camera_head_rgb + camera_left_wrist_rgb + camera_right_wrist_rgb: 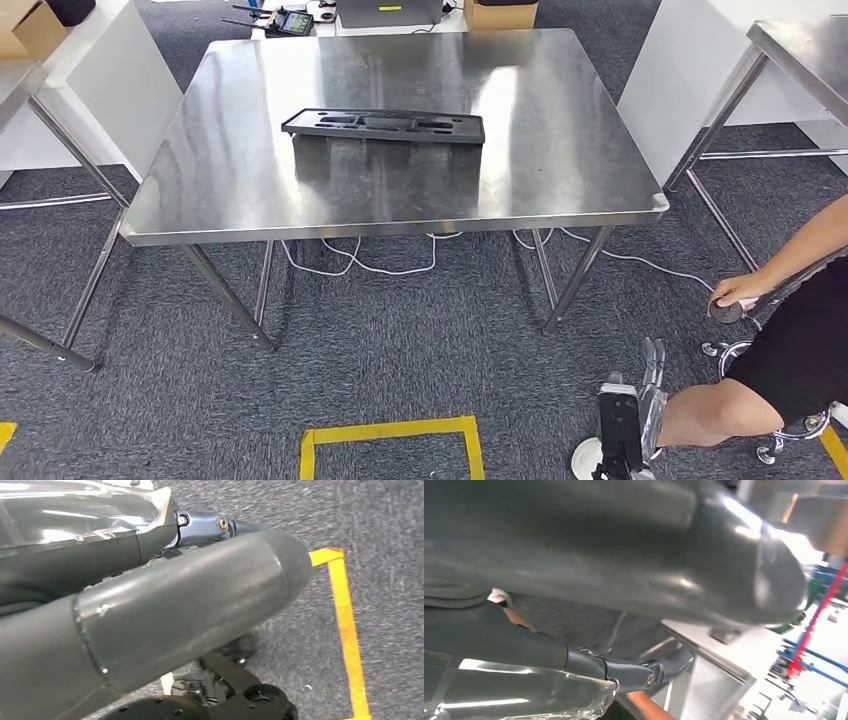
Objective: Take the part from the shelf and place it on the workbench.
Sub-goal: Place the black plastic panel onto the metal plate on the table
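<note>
Left hand (165, 610) hangs low over grey carpet, its wrist view looking down at the floor; thick grey thumb stretches out straight, a darker finger (220, 527) lies alongside it, fairly straight too. Nothing seen in it, but whether the fingers are apart or together cannot be told, most of them are hidden by the thumb. Right hand (624, 560) is held about level; thumb fills most of its wrist view, one dark finger (659, 667) extends below it. No object visible in the grasp; finger spread cannot be told here either.

One part (384, 125): a flat black moulded tray with recesses, lying flat on the table (560, 160), roughly mid-top, slightly toward the far side, well clear of every edge. One steel table in front of the robot, its top shiny and reflecting the part. Corners of two more steel tables show, one at far left (15, 80), one at far right (800, 50). White cable (370, 265) loops on the carpet under the table. Yellow tape square (390, 432) on the floor near the robot, its corner also in the left wrist view. One person (790, 340) sits at lower right, hand holding a round dark object, bare knee bent
</note>
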Robot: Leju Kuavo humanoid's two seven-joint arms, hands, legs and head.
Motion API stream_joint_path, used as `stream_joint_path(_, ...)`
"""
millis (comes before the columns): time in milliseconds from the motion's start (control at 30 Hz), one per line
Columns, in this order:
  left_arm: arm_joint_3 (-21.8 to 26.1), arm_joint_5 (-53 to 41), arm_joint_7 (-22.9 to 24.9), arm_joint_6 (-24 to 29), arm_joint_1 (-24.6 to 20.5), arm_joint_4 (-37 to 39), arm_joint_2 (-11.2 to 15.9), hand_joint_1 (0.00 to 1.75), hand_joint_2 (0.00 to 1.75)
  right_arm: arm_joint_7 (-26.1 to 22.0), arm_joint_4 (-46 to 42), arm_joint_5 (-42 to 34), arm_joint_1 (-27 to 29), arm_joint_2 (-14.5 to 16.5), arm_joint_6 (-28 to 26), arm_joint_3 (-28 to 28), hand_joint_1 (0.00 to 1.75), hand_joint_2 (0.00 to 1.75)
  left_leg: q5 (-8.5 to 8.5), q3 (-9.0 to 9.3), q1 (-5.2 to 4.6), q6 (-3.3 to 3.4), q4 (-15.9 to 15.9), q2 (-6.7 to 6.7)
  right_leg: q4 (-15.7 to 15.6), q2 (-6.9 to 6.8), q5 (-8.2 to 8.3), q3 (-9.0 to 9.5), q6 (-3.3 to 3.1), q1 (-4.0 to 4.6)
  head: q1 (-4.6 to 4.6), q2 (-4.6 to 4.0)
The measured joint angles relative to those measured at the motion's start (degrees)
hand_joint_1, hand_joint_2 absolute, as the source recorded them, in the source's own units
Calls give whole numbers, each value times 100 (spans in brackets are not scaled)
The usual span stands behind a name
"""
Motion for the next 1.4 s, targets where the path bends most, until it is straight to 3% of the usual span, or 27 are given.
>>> stream_joint_path(33, 9, 0, -2, 0, 0, 0, 2, 0, 0, 11, 90, 30, -17, -3, -19, -20, 0, 0, -47, -10, 1, -11, 281, -1, 12, -3, 59, -73, 5, 11, 1, 0)
stream_joint_path(100, 29, 1, -10, 1, 0, 0, 5, 0, 0, 91, 268, 130, -53, -11, -55, -66, 0, 0, 188, 232, 2, 1, 288, 0, 61, -4, 161, -234, 26, 25, -2, 0)
stream_joint_path(133, 40, 1, -19, 2, -2, 0, 10, 0, 0, 154, 420, 176, -105, -18, -65, -100, 0, 0, 329, 508, -1, 32, -24, -5, 95, 0, 201, -309, 40, 29, -2, 0)
stream_joint_path(200, 64, 1, -38, 11, -15, -1, 31, 0, 0, 260, 1018, 205, -314, -52, -54, -216, 0, 0, 388, 1132, -20, 120, -861, -19, 166, 10, 264, -422, 82, 54, 1, 0)
stream_joint_path(267, 83, -5, -49, 17, -38, -2, 57, 0, 0, 314, 1930, 131, -595, -130, 11, -400, 0, 0, 307, 1409, -60, 180, -1322, -28, 199, 6, 338, -486, 162, 64, 2, 0)
stream_joint_path(333, 87, -50, -51, 2, -55, -1, 75, 0, 0, 411, 2854, -133, -827, -239, 257, -644, 0, 0, 349, 1371, -70, 231, -1452, -10, 217, -8, 405, -551, 248, 67, 1, 0)
stream_joint_path(367, 87, -83, -48, -11, -64, 1, 83, 0, 0, 488, 3250, -321, -912, -289, 439, -791, 0, 0, 404, 1320, -62, 278, -1503, 0, 275, -3, 346, -610, 261, 70, 3, -1)
stream_joint_path(433, 87, -153, -36, -33, -91, 1, 90, 0, 0, 675, 3947, -633, -1029, -381, 728, -1110, 0, 0, 560, 1159, -38, 368, -1560, 16, 659, 22, -53, -794, 217, 53, 23, -1)
stream_joint_path(500, 87, -192, -24, -34, -109, 1, 97, 0, 0, 779, 4442, -743, -1068, -449, 825, -1356, 0, 0, 712, 965, -44, 391, -1558, 16, 1359, 43, -522, -997, 202, 7, 42, -1)
stream_joint_path(533, 87, -200, -20, -34, -112, 1, 99, 0, 0, 799, 4633, -756, -1082, -478, 844, -1441, 0, 0, 787, 875, -43, 379, -1553, 26, 1664, 46, -604, -1032, 250, -18, 46, -1)
stream_joint_path(567, 87, -204, -15, -34, -116, 2, 100, 0, 0, 813, 4788, -762, -1099, -503, 857, -1506, 0, 0, 859, 784, -40, 361, -1545, 41, 1835, 47, -559, -1004, 331, -43, 49, -1)
stream_joint_path(600, 86, -209, -11, -33, -120, 2, 100, 0, 0, 822, 4918, -767, -1122, -522, 863, -1558, 0, 0, 930, 687, -30, 335, -1530, 57, 1806, 47, -411, -877, 430, -73, 52, -1)
stream_joint_path(667, 86, -212, -8, -34, -139, 2, 101, 0, 0, 842, 5106, -768, -1175, -547, 866, -1633, 0, 0, 1054, 496, -15, 261, -1466, 74, 1201, 49, -175, -360, 567, -133, 55, 0)
stream_joint_path(733, 85, -214, -6, -34, -164, 1, 105, 0, 0, 987, 5251, -760, -1236, -560, 891, -1682, 0, 0, 1161, 360, -18, 171, -1387, 78, 376, 72, -287, 182, 534, -105, 62, 0)
stream_joint_path(767, 85, -216, -4, -33, -175, 0, 107, 0, 0, 1125, 5327, -754, -1254, -566, 932, -1702, 0, 0, 1217, 330, -26, 135, -1369, 78, 138, 82, -378, 309, 480, -76, 61, 0)
stream_joint_path(800, 85, -219, 3, -33, -177, 1, 108, 0, 0, 1298, 5409, -750, -1256, -575, 984, -1725, 0, 0, 1276, 317, -23, 105, -1370, 77, 45, 86, -412, 331, 419, -42, 60, 0)
stream_joint_path(833, 85, -222, 11, -33, -175, 3, 108, 0, 0, 1456, 5494, -748, -1241, -580, 1032, -1753, 0, 0, 1302, 305, -9, 79, -1372, 74, 63, 73, -383, 280, 356, -67, 54, -1)
stream_joint_path(867, 85, -227, 25, -33, -167, 5, 108, 0, 0, 1611, 5576, -720, -1211, -583, 1054, -1783, 0, 0, 1224, 277, 12, 57, -1331, 67, 75, 57, -334, 239, 287, -81, 53, -1)
stream_joint_path(933, 85, -235, 43, -32, -151, 11, 107, 0, 0, 1856, 5714, -549, -1121, -581, 990, -1812, 0, 0, 706, 157, 48, 19, -960, 49, 85, 16, -214, 123, 140, -101, 41, -1)
stream_joint_path(1000, 85, -255, 49, -27, -148, 13, 105, 0, 0, 2030, 5830, -177, -1012, -569, 964, -1754, 0, 0, 82, 17, 51, 0, -231, 32, 95, -14, -83, -27, 60, -53, 29, 0)
stream_joint_path(1033, 84, -278, 55, -23, -149, 14, 105, 0, 0, 2113, 5880, 53, -964, -562, 1069, -1680, 0, 0, -51, -12, 51, -5, 112, 26, 108, -21, -18, -103, 50, -33, 25, 0)
stream_joint_path(1100, 79, -344, 81, -21, -152, 18, 105, 0, 0, 2319, 5968, 545, -890, -553, 1474, -1439, 0, 0, 97, 138, 52, 6, 360, 23, 161, -20, 99, -278, 62, -7, 23, 0)
stream_joint_path(1133, 75, -374, 97, -24, -158, 21, 105, 0, 0, 2403, 6005, 724, -862, -550, 1657, -1298, 0, 0, 255, 352, 52, 25, 191, 18, 195, -16, 147, -367, 77, 0, 22, 0)
stream_joint_path(1200, 72, -408, 112, -32, -179, 26, 109, 0, 0, 2484, 6056, 919, -825, -537, 1849, -1051, 0, 0, 347, 972, 39, 84, -582, -11, 267, -10, 225, -512, 122, 14, 20, -1)
stream_joint_path(1267, 71, -418, 114, -39, -197, 27, 113, 0, 0, 2500, 6086, 990, -811, -526, 1903, -886, 0, 0, 209, 1373, 1, 134, -1219, -32, 297, -14, 312, -593, 196, 25, 22, -1)
stream_joint_path(1333, 69, -419, 111, -41, -198, 32, 114, 0, 0, 2512, 6111, 1056, -802, -531, 1908, -778, 0, 0, 195, 1364, -27, 180, -1386, -23, 293, -20, 411, -673, 284, 32, 26, 0)
stream_joint_path(1400, 69, -419, 112, -36, -192, 40, 108, 0, 0, 2523, 6132, 1129, -790, -557, 1905, -692, 0, 0, 308, 1225, -23, 264, -1435, 7, 418, -6, 294, -801, 307, 34, 38, 0)
